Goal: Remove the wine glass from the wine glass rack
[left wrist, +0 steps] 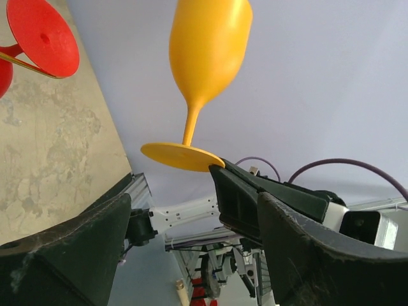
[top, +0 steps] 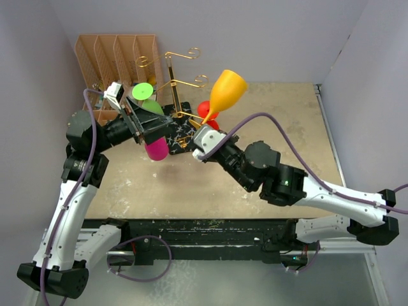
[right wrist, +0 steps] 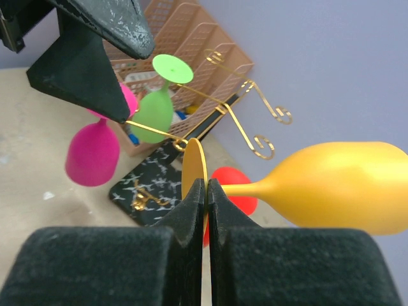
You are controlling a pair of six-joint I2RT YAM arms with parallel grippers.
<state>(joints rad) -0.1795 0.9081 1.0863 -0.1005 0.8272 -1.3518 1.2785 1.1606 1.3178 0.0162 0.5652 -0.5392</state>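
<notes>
The gold wire wine glass rack (top: 171,80) stands on its black veined base (top: 183,135) at the back left. A green glass (top: 151,106), a pink glass (top: 156,148) and a red glass (top: 208,109) hang on it. My right gripper (top: 205,125) is shut on the foot (right wrist: 194,167) of an orange wine glass (top: 227,90) and holds it bowl-up, off the rack, next to the red glass (right wrist: 233,183). My left gripper (top: 162,127) is open and empty beside the arm with the green and pink glasses. In the left wrist view the orange glass (left wrist: 208,51) hangs past my open fingers (left wrist: 70,248).
A tan slotted desk organiser (top: 115,54) stands behind the rack in the back left corner. Purple walls close the back and both sides. The two grippers are near each other by the rack's arms.
</notes>
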